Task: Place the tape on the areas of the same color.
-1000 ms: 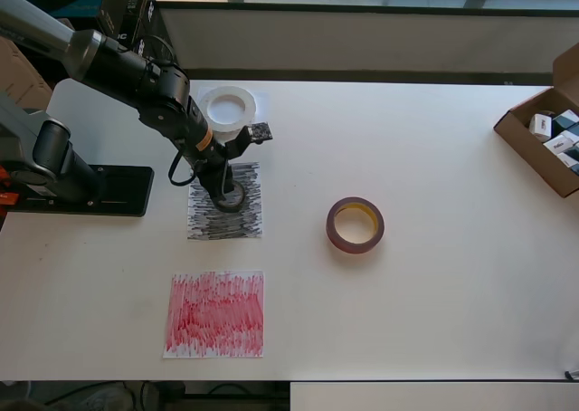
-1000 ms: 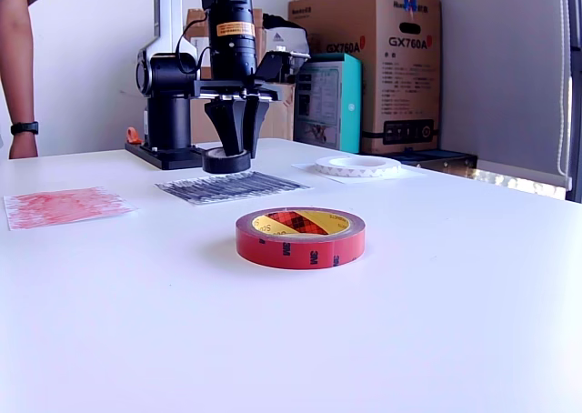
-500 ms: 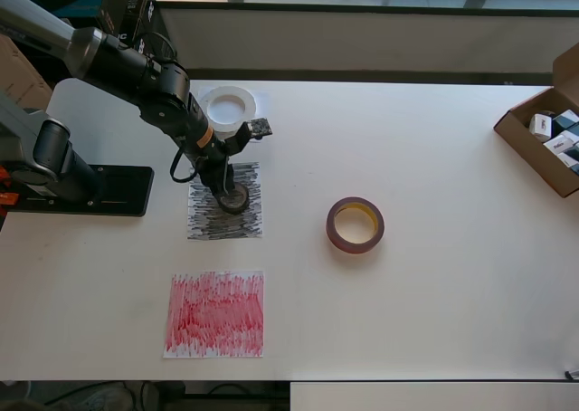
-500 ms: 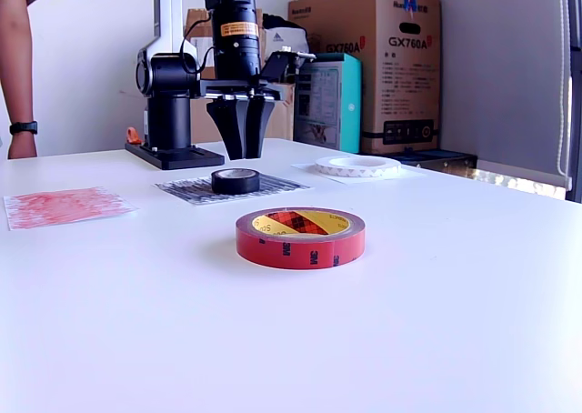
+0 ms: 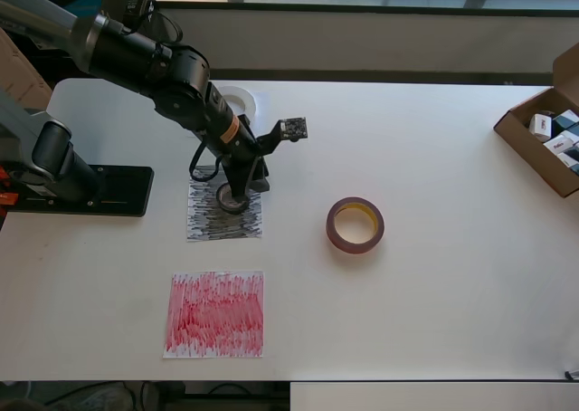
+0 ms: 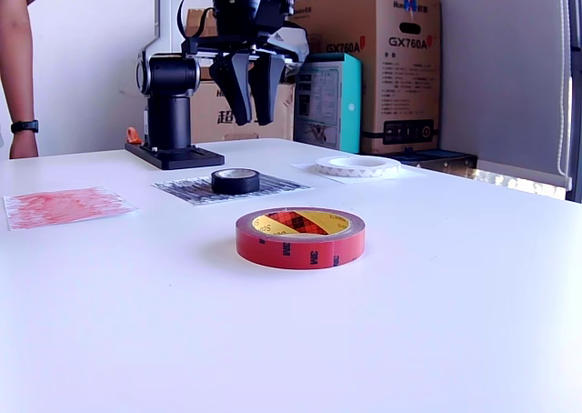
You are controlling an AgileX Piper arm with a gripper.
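Observation:
The small black roll lies on the black scribbled sheet. My gripper is open and empty, raised well above that roll. The white ring lies on the plain white sheet, partly hidden by my arm in the overhead view. The red-brown roll with a yellowish core lies flat on the bare table, right of the black sheet in the overhead view. The red scribbled sheet is bare.
The arm's black base plate sits at the table's left edge in the overhead view. An open cardboard box with small items is at the right edge. Cardboard boxes stand behind the table. A person's arm shows at the exterior view's left.
The gripper has let go of the black roll on the black sheet, opened, and risen clear of it, shifting right in the overhead view.

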